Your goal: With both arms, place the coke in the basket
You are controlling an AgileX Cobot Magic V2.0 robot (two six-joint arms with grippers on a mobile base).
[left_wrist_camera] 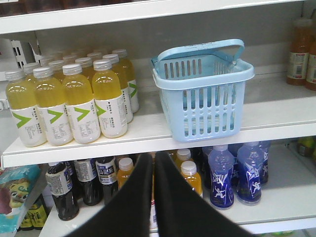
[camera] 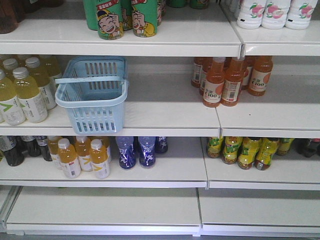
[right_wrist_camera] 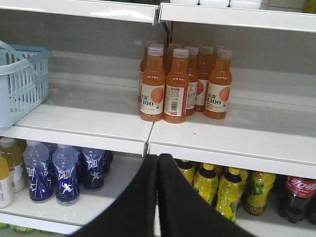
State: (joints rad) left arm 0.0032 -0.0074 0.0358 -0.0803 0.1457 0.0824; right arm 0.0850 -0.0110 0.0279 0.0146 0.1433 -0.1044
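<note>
The pale blue basket [camera: 97, 120] stands empty on the middle shelf at the left, with its handle lying across the top. It also shows in the left wrist view [left_wrist_camera: 207, 111] and at the left edge of the right wrist view [right_wrist_camera: 22, 84]. No all-red coke bottle shows in any view. My left gripper [left_wrist_camera: 153, 155] is shut and empty, held in front of the lower shelf, below and left of the basket. My right gripper [right_wrist_camera: 158, 157] is shut and empty, in front of the lower shelf under the orange bottles. Neither arm shows in the front view.
Yellow drink bottles [camera: 27, 92] stand left of the basket, orange C100 bottles [camera: 230, 80] to the right. The lower shelf holds blue bottles [camera: 135, 150], yellow-green bottles [camera: 250, 150], orange bottles [camera: 85, 157] and dark cola bottles with a red band [right_wrist_camera: 298, 195]. Green cans [camera: 125, 17] stand on the top shelf.
</note>
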